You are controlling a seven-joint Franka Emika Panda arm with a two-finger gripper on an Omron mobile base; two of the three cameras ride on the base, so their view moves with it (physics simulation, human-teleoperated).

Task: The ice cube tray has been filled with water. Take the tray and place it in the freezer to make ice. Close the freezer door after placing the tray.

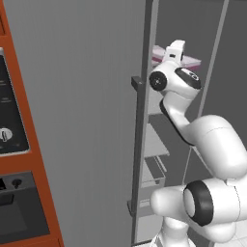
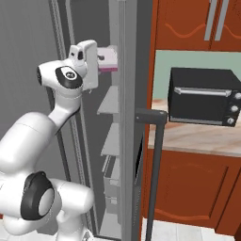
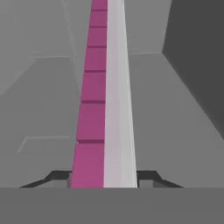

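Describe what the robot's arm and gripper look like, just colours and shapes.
The arm is glossy white, built of rounded, bulbous segments, with dark grey to black rings and caps at the joints. The hand is a boxy white block. The gripper has two small dark finger tips, low and wedge-shaped in the hand view. No cables are visible, but there is a small marking on the dark oval cap at the wrist.

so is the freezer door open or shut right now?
Open. The freezer door stands swung out, white shelves are exposed, and the arm reaches inside with the ice cube tray in its end effector.
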